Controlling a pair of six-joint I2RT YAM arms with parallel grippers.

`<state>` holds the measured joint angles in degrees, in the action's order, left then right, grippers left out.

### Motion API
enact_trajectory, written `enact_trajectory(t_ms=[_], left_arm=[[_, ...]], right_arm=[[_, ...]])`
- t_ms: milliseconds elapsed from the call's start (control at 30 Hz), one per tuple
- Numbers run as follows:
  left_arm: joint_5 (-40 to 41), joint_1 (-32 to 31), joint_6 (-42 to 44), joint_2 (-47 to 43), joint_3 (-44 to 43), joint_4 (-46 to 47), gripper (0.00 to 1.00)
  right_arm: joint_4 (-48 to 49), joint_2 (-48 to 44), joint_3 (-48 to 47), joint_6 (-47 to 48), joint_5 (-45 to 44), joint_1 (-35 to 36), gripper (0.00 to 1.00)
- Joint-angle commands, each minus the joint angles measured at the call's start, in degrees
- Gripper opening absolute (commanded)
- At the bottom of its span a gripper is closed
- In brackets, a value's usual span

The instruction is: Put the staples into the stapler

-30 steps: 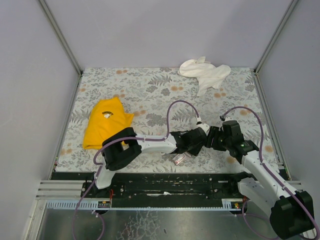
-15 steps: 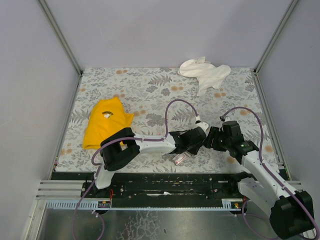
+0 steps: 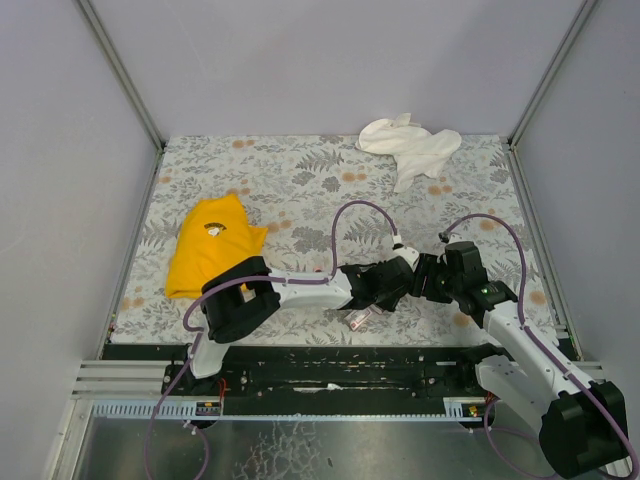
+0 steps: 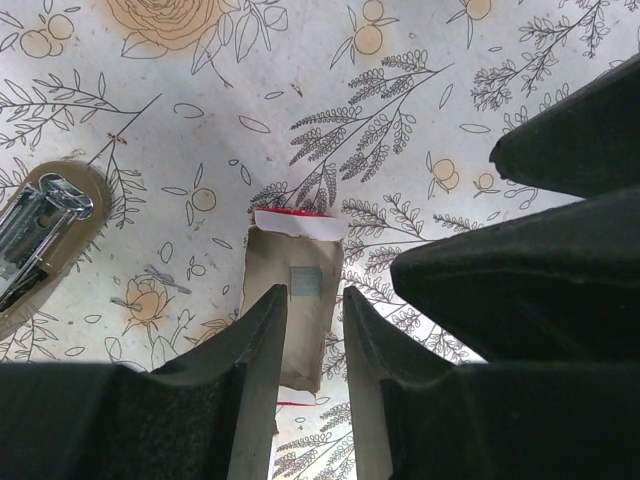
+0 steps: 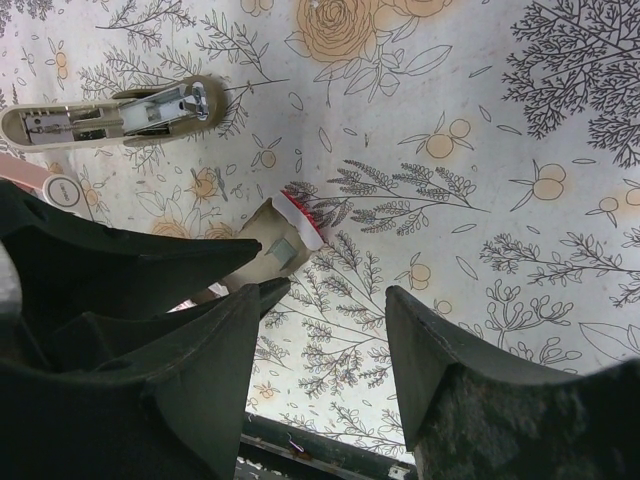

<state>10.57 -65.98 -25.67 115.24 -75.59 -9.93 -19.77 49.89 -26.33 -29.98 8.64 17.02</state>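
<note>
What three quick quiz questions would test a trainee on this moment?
1. True or false: the right gripper holds the stapler.
2. The staple strip lies: A) in the sliding tray; B) in the stapler; C) between the right gripper's fingers.
3. Which gripper's fingers hover over the sliding tray?
Key: 1 false; 2 A; 3 the left gripper.

Both arms have white shell links and black joint housings: left arm [image 3: 305, 288], right arm [image 3: 525, 340]. A mauve cable [image 3: 334, 240] loops off each wrist. Small green spot on the right forearm. Left pincer [image 4: 312, 300] and right pincer [image 5: 335, 295] are matte black and grainy, with wedge fingers tapering to blunt tips.
</note>
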Motion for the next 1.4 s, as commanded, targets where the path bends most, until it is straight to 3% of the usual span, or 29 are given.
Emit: enact_trajectory(t_ms=[0,467,967,1367], left_arm=[[1.7,-0.6,0.5,0.9,-0.4,0.3,0.27],[3.1,-0.9,0.5,1.2,0.1,0.6,0.21],[3.8,-1.1,1.4,2.1,0.3,-0.4,0.21],[3.4,-1.2,-3.3,-3.0,6.1,4.7,0.17]], right_arm=[[2.4,-0.3,-0.3,0.5,1.0,-0.5,0.60],[1.9,-1.7,0.4,-0.2,0.7,-0.6,0.60],[1.1,-3.9,1.9,-1.2,0.4,-0.7,0.60],[-0.5,-5.9,1.2,-2.4,0.2,-0.7,0.60]])
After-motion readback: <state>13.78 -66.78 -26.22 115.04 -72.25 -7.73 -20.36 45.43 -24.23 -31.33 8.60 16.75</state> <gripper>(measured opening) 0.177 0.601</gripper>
